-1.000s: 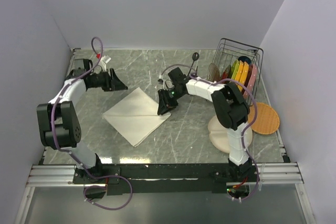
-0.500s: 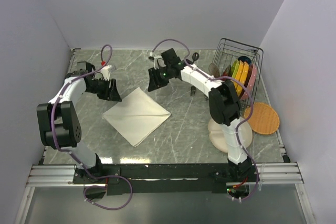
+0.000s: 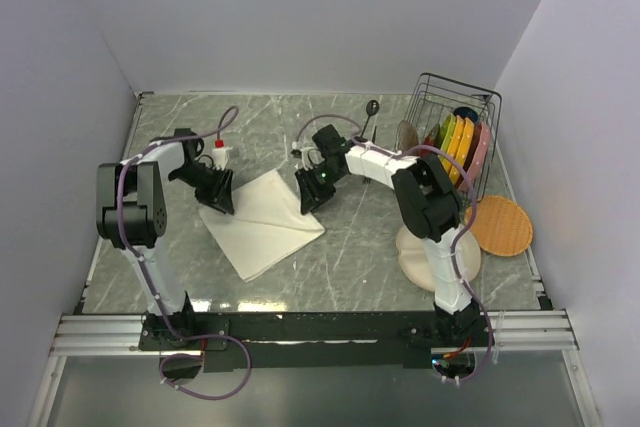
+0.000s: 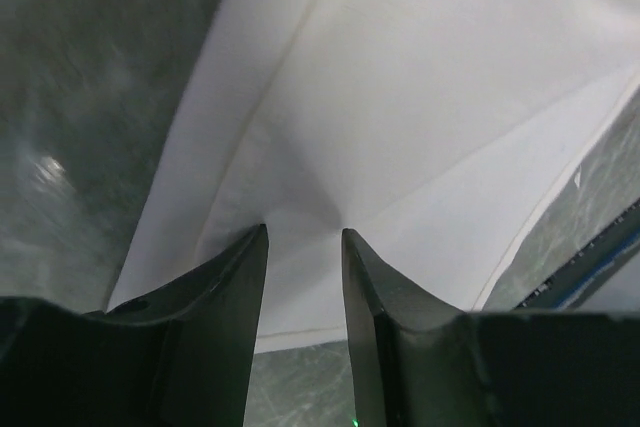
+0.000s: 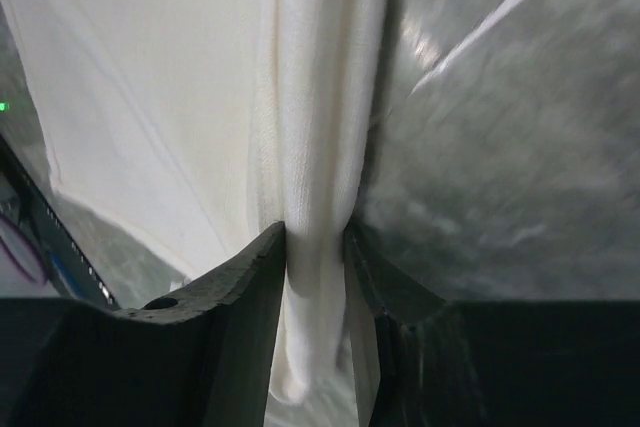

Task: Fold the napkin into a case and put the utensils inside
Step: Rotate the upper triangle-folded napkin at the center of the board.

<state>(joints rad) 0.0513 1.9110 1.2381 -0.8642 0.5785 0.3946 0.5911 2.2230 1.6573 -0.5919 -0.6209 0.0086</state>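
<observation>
both arms are being held low. a napkin [image 3: 262, 227] fold is being pinched by the right gripper [image 3: 311, 197], clear only wrist-side; whether the left gripper [image 3: 221, 199] is gripping cannot be told.

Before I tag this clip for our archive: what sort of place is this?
Probably a robot test cell staged as a kitchen counter: plain walls box in a marble-look table, two arms are bolted at its edge, and a dish rack holds plates.
</observation>
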